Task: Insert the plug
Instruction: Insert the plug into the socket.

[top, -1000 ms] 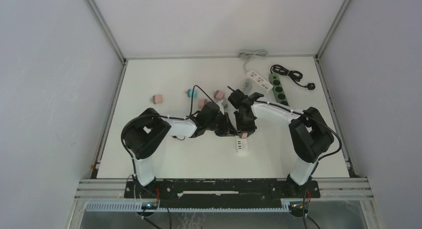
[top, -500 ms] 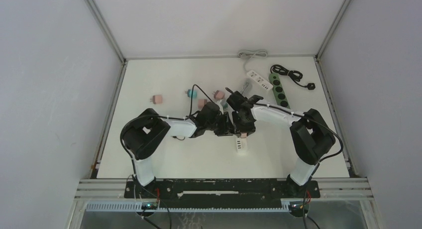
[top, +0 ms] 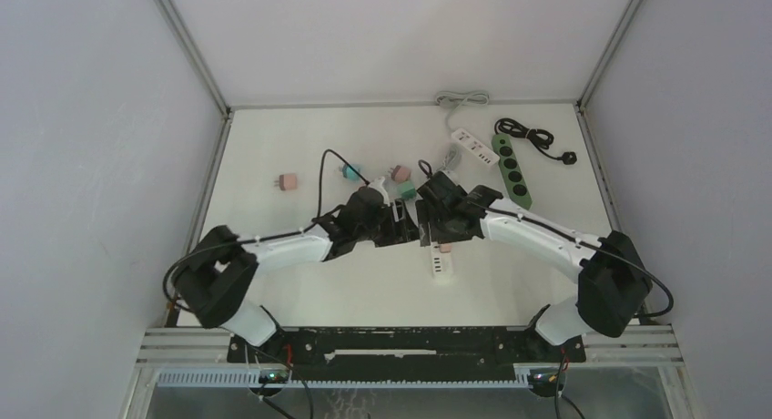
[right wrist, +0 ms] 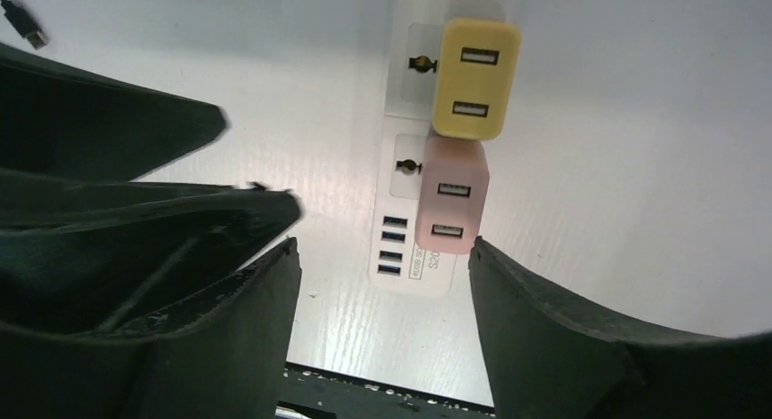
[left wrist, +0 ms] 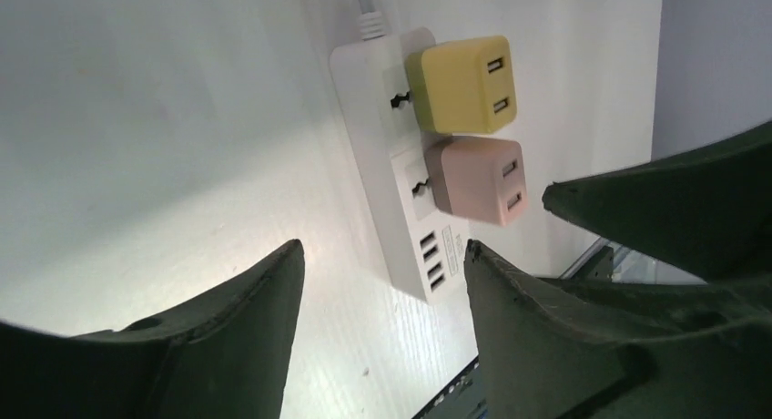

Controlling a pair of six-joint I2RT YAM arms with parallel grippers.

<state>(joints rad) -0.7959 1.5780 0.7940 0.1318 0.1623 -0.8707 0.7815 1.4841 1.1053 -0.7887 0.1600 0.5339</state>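
Over at the left of the white bench (top: 273, 282), a loose pink adapter (top: 289, 182) lies alone, well apart from everything else. Nearer the middle, a teal adapter (top: 350, 172), a second pink adapter (top: 400, 173) and a greenish adapter (top: 407, 191) lie close together just behind the two wrists. The left arm reaches in from the lower left, and the left claw (left wrist: 382, 248) hovers above the bench with its fingers spread wide and nothing between them. Just beside it, tip to tip, the right claw (right wrist: 382, 243) is likewise spread wide and empty. The top view shows the two claws meeting just behind the near white power strip (left wrist: 373, 146). This strip lies flat on the bench in front of the claws, with its cord leading away from its far end. The yellow plug (left wrist: 464, 84) sits in the socket nearest the cord and the pink plug (left wrist: 475, 179) in the next one. Both rest against the strip's face and touch each other edge to edge, with a row of small ports beyond them. Neither claw touches either plug or the strip. Farther right, at the back of the bench, a second white strip (top: 471, 147) lies beside a green power strip (top: 511, 164), with a coiled black cable (top: 533, 135) near the right wall.
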